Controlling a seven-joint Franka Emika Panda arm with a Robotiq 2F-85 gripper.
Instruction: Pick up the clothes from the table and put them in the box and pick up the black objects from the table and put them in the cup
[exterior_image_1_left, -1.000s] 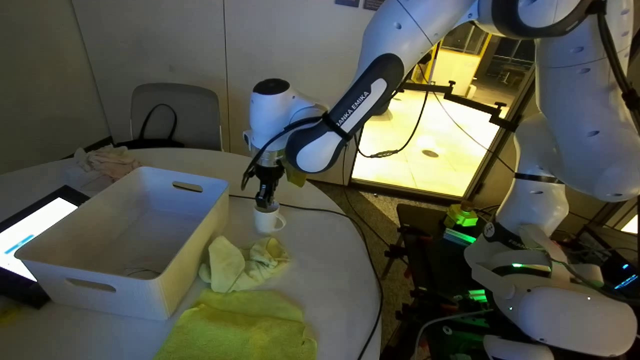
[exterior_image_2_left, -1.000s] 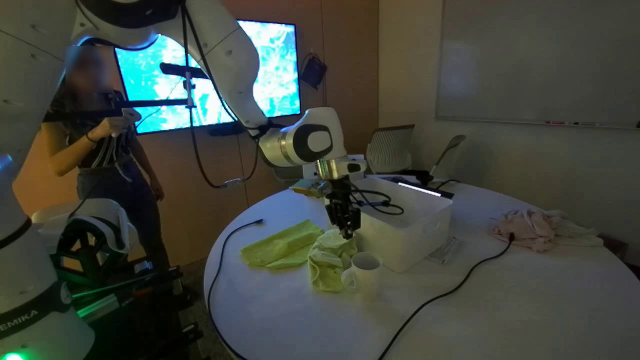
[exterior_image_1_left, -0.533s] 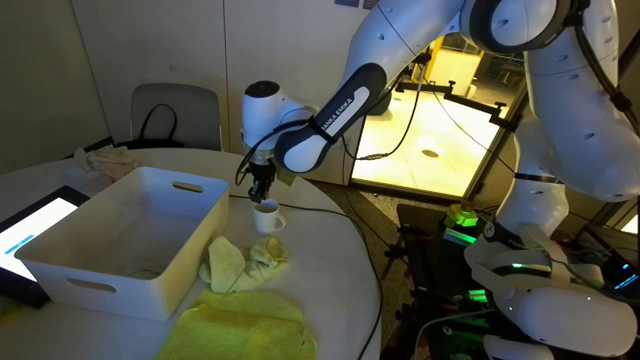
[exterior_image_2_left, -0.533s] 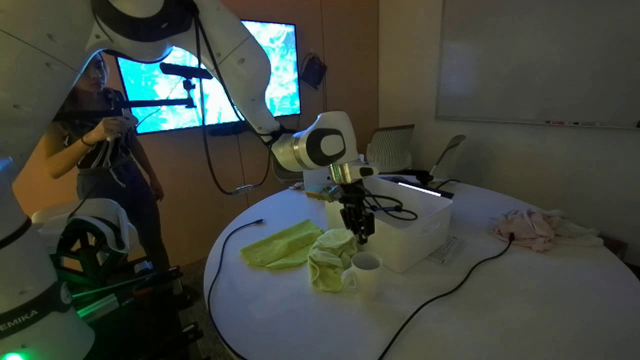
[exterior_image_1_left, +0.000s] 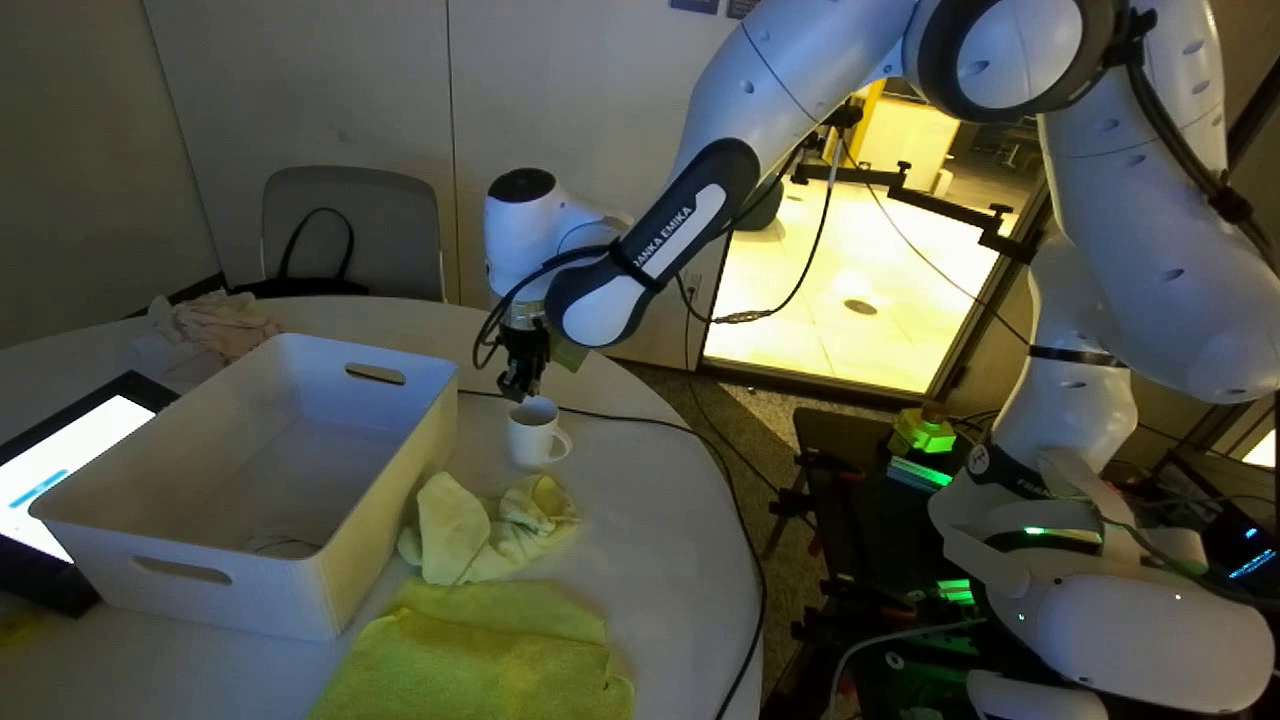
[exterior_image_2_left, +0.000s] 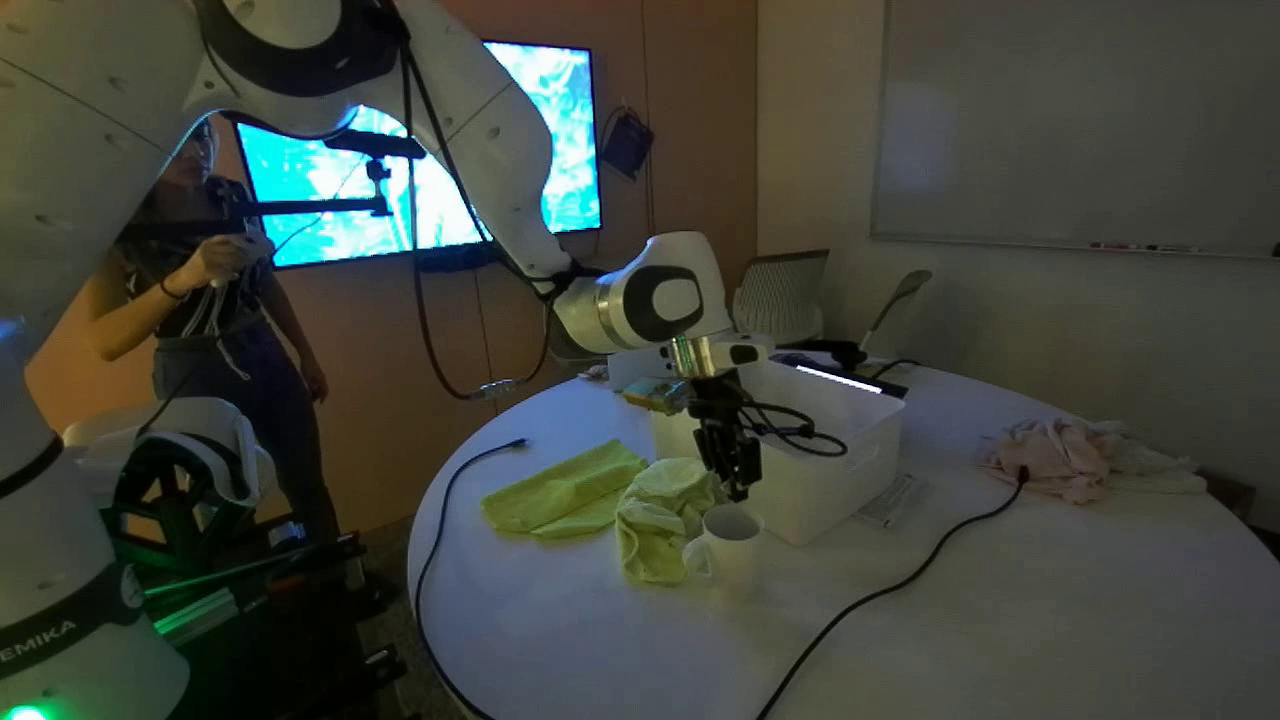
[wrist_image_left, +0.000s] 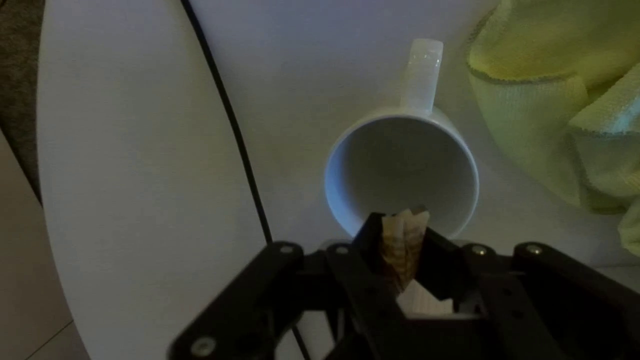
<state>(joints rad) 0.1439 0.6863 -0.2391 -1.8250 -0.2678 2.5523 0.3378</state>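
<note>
White cup (exterior_image_1_left: 531, 440) below; my jaws pinch what looks like a small tan piece (wrist_image_left: 402, 245), off-centre. I'd slide squarely over the opening, dip, then let go.

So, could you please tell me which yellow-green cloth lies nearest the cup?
The crumpled, paler cloth, right beside the cup; the flatter, more vivid cloth lies farther away.

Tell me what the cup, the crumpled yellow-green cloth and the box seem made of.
Cup: probably ceramic with a glossy glaze; its handle glints.
Cloth: matte fabric, perhaps microfibre, with textured folds and stitched-looking edges.
Box: likely matte plastic, with smooth walls and rounded corners.
</note>
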